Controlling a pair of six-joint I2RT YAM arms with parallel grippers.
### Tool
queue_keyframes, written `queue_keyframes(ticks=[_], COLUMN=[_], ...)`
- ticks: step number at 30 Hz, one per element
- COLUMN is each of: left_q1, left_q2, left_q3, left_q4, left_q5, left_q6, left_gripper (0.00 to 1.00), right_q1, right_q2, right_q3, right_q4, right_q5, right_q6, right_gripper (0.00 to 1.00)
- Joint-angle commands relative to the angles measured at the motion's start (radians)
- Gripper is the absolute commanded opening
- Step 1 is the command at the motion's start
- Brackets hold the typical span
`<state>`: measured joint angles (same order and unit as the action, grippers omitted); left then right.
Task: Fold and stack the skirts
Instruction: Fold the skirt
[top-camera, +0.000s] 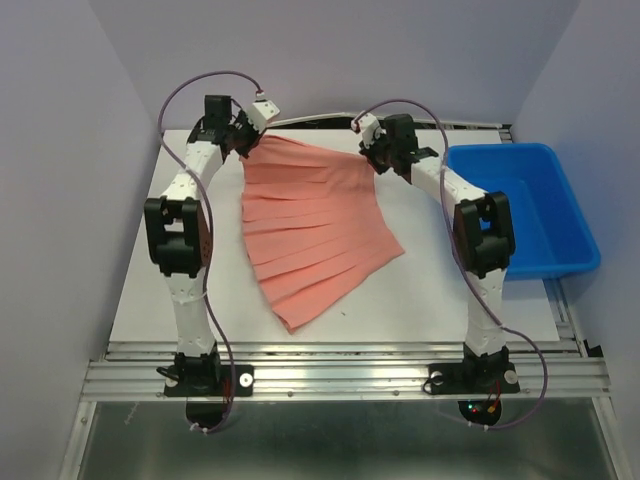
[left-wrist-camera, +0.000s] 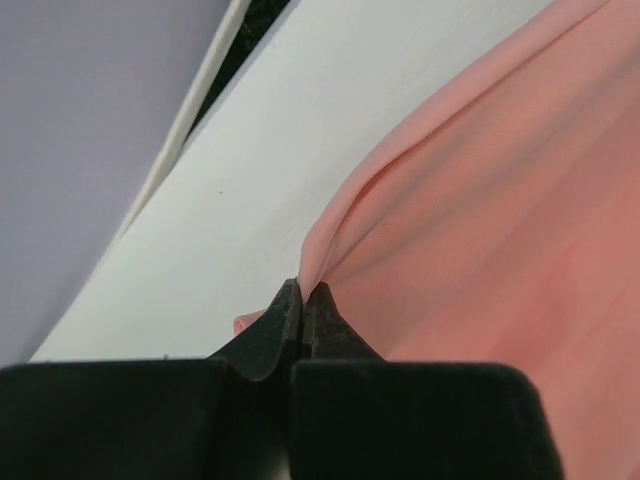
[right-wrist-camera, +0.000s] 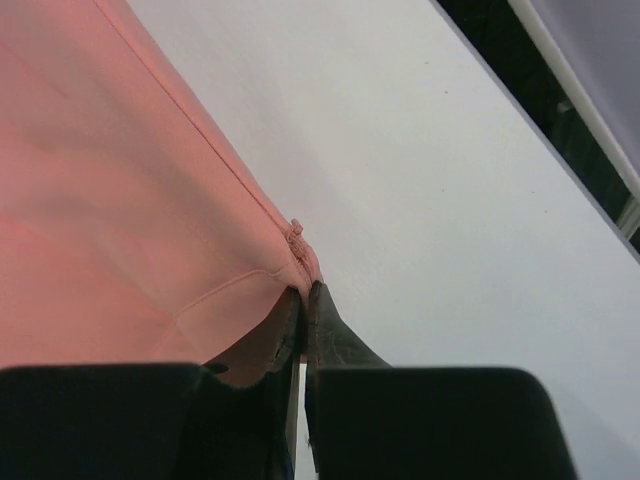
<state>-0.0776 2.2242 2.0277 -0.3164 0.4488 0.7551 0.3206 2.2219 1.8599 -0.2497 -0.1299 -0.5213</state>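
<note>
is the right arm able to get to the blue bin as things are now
Likely not freely: the right end effector is shut on the skirt at its far corner, so it would drag the cloth. Otherwise the bin sits beside that arm, nothing between.

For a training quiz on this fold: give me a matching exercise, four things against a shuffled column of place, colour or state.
1. left end effector
2. right end effector
3. skirt
4. blue bin

A. at the far right
B. shut beside the zipper
C. salmon pink, pleated
D. shut on a bunched cloth corner

Pairs: 1-D, 2-B, 3-C, 4-A
</note>
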Motion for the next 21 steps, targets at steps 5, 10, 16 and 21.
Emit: queue_keyframes(ticks=[5, 10, 16, 21], left_q1=[0.018, -0.004, -0.096, -0.201], left_q2=[-0.524, -0.721, -0.978, -1.122], left_q3=[-0.501, -0.714, -0.981, -1.167], left_q4=[0.172, 0.122, 0.12, 0.111], left_q5=[-0.018, 0.027, -0.008, -0.064], left_q6=[0.108, 0.107, 0.089, 0.062], left_gripper=[0.0, 0.0, 0.0, 0.0], right_q1=[-0.028, -0.028, -0.028, -0.018], right_q2=[-0.318, -0.436, -0.559, -0.668], right_q3=[-0.337, -0.52, -0.729, -0.89], right_q4=[0.239, 0.289, 0.317, 0.378], right_q5=[-0.028, -0.086, -0.143, -0.162], right_q6=[-0.159, -0.224, -0.289, -0.342], right_gripper=[0.01, 0.01, 0.01, 0.01])
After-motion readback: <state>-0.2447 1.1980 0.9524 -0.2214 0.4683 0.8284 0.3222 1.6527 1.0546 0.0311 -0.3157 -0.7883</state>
